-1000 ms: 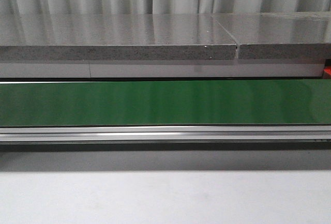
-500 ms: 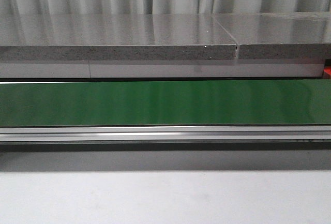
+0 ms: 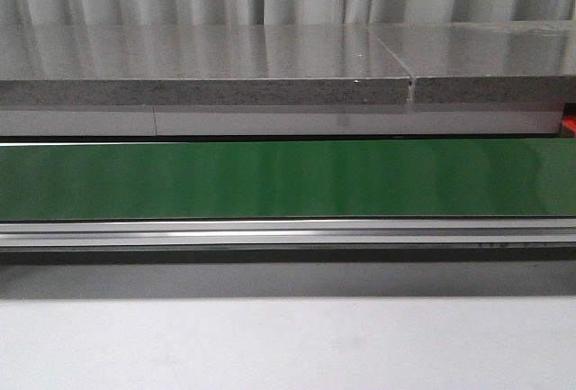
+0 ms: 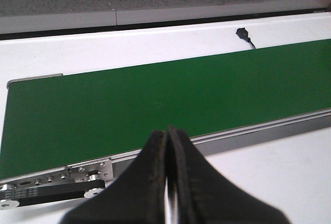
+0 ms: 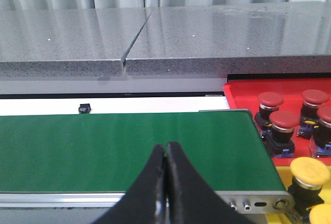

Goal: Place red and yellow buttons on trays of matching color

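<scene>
Left gripper [image 4: 168,182]: black fingers pressed together with nothing between them, hanging over the near edge of the green belt [image 4: 155,105].
Right gripper [image 5: 165,188]: fingers closed flat against each other — nothing held — above the belt's green surface, close to its end.
Green belt: a long conveyor strip running across the table, bare in every view.
Red tray [image 5: 243,92]: just past the belt's end on the right arm's side, behind the yellow tray [image 5: 285,173].
Red buttons [image 5: 283,131]: four in sight, upright in the red tray, clustered close together.
Yellow buttons [image 5: 309,175]: one upright in the yellow tray, a second cut off at the picture's edge.
Grey stone counter [image 3: 207,70]: behind the belt — curtains beyond it.
</scene>
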